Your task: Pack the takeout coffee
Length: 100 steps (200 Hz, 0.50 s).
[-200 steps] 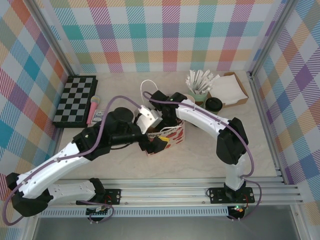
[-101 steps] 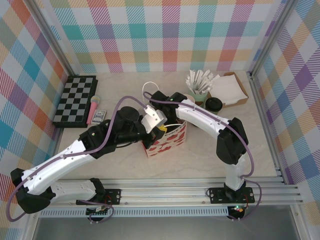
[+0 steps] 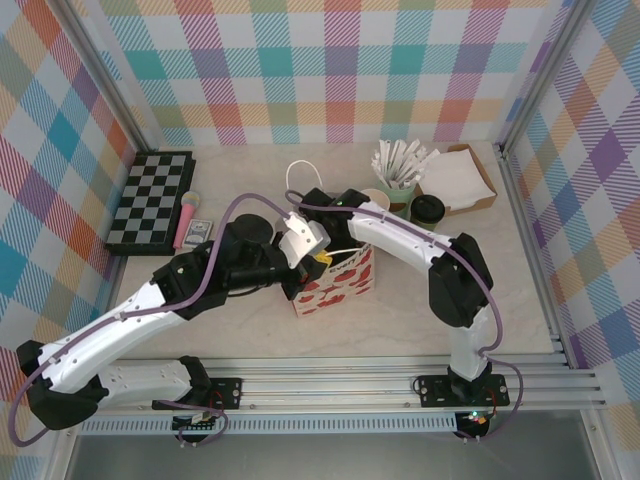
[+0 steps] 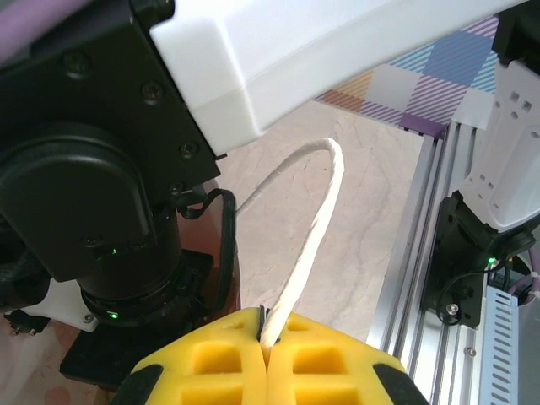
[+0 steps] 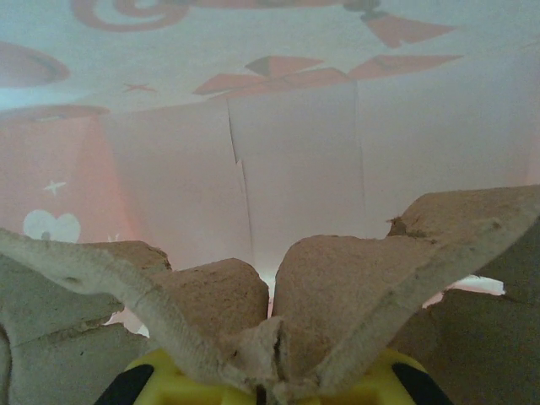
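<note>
Both arms ended at the paper bag (image 3: 340, 285), white with red prints, which we took as our landmark. Well to the left of the bag lay a checkerboard (image 3: 150, 200), with a pink object (image 3: 187, 220) between it and the bag. At the bag's left rim, the left gripper (image 4: 267, 344) had its yellow fingers (image 4: 211, 371) pressed together, pinching a white rope handle (image 4: 314, 211) that arched up from between them. Inside the bag, the right gripper (image 5: 260, 390) was clamped narrow on a ridge of a brown pulp cup carrier (image 5: 337, 295), with the bag's printed wall just beyond. To the right of the bag and behind it, apart from it, the takeout coffee (image 3: 428, 208) stood upright on the table (image 3: 400, 320) with its black lid on. It was beside a mint cup of wrapped sticks (image 3: 398, 172) and a cardboard tray (image 3: 480, 175) of napkins.
</note>
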{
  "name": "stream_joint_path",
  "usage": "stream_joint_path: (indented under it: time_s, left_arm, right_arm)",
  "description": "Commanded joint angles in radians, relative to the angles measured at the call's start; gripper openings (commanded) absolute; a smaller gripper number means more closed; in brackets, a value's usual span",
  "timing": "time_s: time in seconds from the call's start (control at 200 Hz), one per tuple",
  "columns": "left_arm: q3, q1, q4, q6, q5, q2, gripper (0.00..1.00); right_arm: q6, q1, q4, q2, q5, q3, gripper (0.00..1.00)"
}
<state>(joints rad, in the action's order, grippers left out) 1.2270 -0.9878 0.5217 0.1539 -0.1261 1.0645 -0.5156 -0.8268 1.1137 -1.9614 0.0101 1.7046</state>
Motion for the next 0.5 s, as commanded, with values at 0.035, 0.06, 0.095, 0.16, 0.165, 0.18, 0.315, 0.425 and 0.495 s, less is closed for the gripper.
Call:
stream_joint_path:
  time_s: [0.035, 0.06, 0.095, 0.16, 0.165, 0.18, 0.315, 0.425, 0.495]
  left_arm:
    - [-0.008, -0.014, -0.004, 0.018, -0.039, -0.023, 0.0]
    - [-0.008, -0.014, -0.003, 0.018, -0.038, -0.021, 0.0]
    - [-0.007, -0.014, 0.0, 0.018, -0.036, -0.019, 0.0]
    - [-0.005, -0.014, 0.01, 0.011, -0.014, -0.015, 0.0]
    - [-0.005, -0.014, 0.011, 0.01, -0.011, -0.015, 0.02]
    - [-0.002, -0.014, 0.014, 0.006, -0.003, -0.013, 0.06]
    - [-0.011, -0.009, 0.042, -0.067, 0.148, -0.053, 0.57]
    - [-0.087, 0.032, 0.01, -0.177, 0.248, -0.168, 0.78]
    - [-0.122, 0.063, 0.022, -0.294, 0.365, -0.235, 0.87]
  right_arm:
    - [0.022, -0.009, -0.02, -0.011, -0.001, -0.028, 0.0]
    - [0.025, -0.008, -0.025, -0.011, 0.001, -0.032, 0.0]
    - [0.03, -0.008, -0.03, -0.011, 0.004, -0.038, 0.0]
    - [0.031, -0.009, -0.034, -0.008, 0.006, -0.045, 0.0]
    - [0.031, -0.009, -0.034, -0.007, 0.007, -0.046, 0.0]
    - [0.032, -0.01, -0.036, -0.006, 0.008, -0.047, 0.0]
    - [0.031, -0.013, -0.051, 0.022, 0.007, -0.055, 0.0]
    - [0.025, -0.018, -0.077, 0.051, 0.004, -0.069, 0.0]
    - [0.022, -0.021, -0.089, 0.062, 0.003, -0.078, 0.0]
